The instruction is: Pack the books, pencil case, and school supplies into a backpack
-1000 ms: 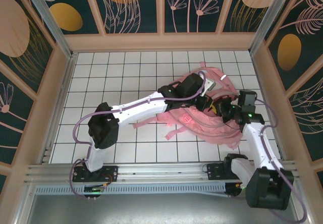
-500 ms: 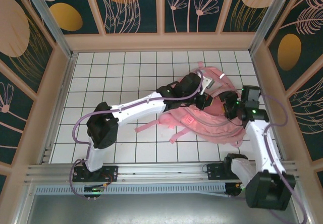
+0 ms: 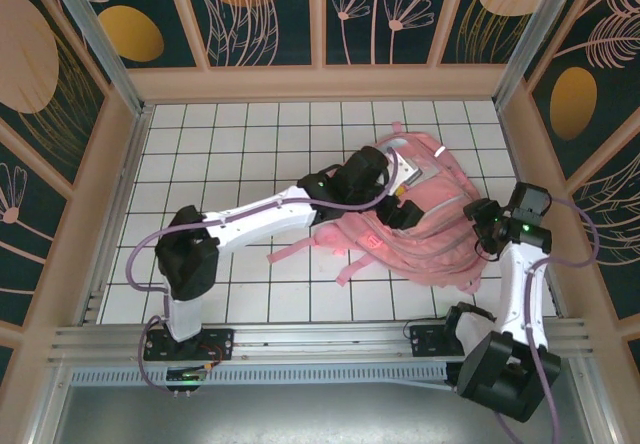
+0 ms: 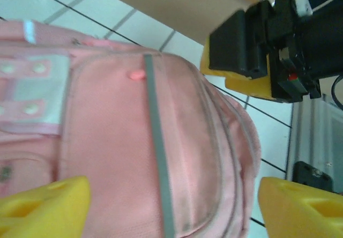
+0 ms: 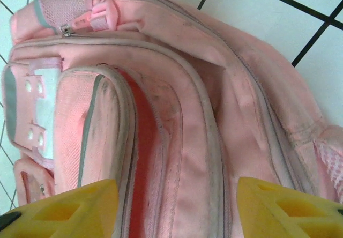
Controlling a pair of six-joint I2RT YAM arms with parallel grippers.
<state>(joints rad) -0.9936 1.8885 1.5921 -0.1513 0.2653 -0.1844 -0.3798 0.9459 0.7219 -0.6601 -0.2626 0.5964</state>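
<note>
Right wrist view: hovering over large pink fabric backpack (image 5: 177, 88) with right gripper (image 5: 177, 206) spread wide, gripping nothing, probably poised to pinch a seam. Lying front-up toward white gridded table's (image 3: 220, 144) right edge, soft, creased, grey-striped. Beyond, left gripper (image 4: 171, 206) even wider, empty.
</note>
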